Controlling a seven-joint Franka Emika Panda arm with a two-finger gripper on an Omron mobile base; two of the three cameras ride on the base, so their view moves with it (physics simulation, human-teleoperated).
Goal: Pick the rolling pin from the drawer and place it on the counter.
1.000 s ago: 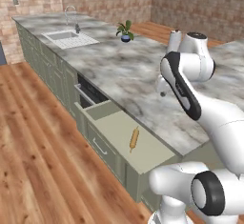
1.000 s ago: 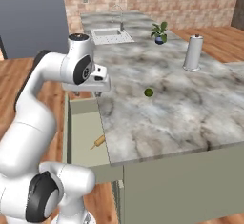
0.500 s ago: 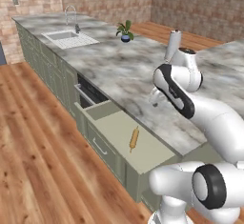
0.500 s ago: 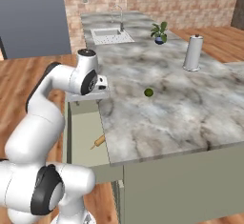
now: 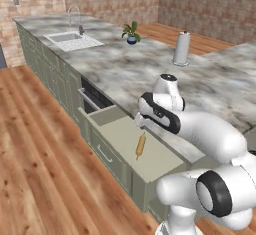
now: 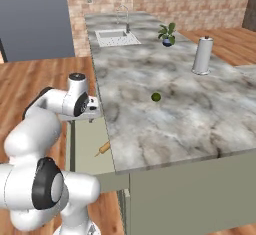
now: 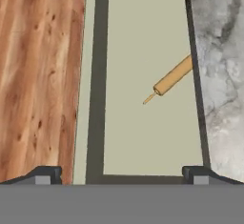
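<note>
Since the earlier frame our arm has swung down from above the surface [image 5: 210, 79] to the drawer [image 7: 147, 137]. Our claw [image 7: 122, 173] hangs open, empty. The rolling pin [image 7: 174, 78] lies at one o'clock; we should centre over its barrel, jaws across it.

Rolling pin [image 5: 141, 145] flat in open drawer [image 5: 161, 160]

The left base view looks forward and down from behind the arm's left side, along the desk [image 5: 150, 64] toward the sink [image 5: 72, 40]. The right base view looks from behind its right side over the same desk [image 6: 165, 104] and open drawer [image 6: 85, 144]. The hand view looks straight down, close, into the drawer [image 7: 143, 123], with desk edge and floor [image 7: 38, 75] beside it.
</note>
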